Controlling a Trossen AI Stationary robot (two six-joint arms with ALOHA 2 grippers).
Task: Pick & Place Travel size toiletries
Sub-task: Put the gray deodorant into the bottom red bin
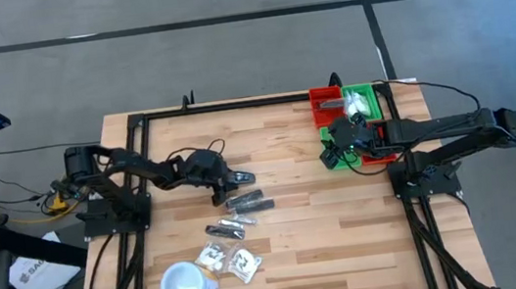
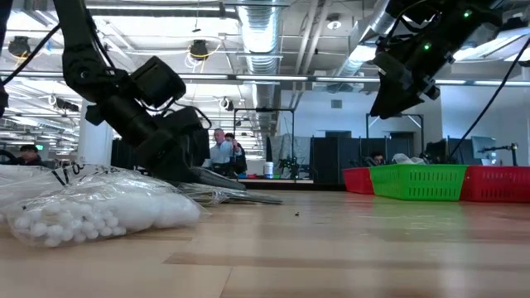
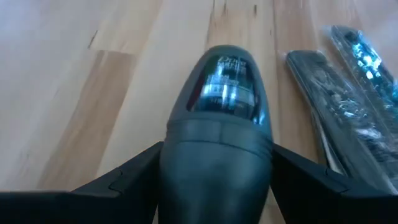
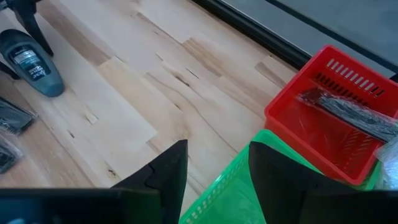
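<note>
Several travel toiletries still loose on the bench [image 1: 280, 161]: dark grey deodorant case [image 3: 217, 118] lying flat between the left gripper's [image 1: 240, 179] jaws, which stand wide on either side of it, not clenched. Two wrapped dark tubes [image 1: 249, 204] just at 5 o'clock of that gripper, another wrapped tube [image 1: 225, 230] below them, two clear sachets [image 1: 230, 260] with white contents toward 6 o'clock, white cup [image 1: 187, 284] beside them at bench's front edge.

Bins at 1 o'clock corner: red basket [image 4: 323, 134] holds one wrapped dark item [image 4: 351, 115]; green basket [image 1: 363, 102] holds a clear sachet.

Right gripper [image 4: 217, 165] hovers over green basket's near rim, jaws parted, nothing between them.
</note>
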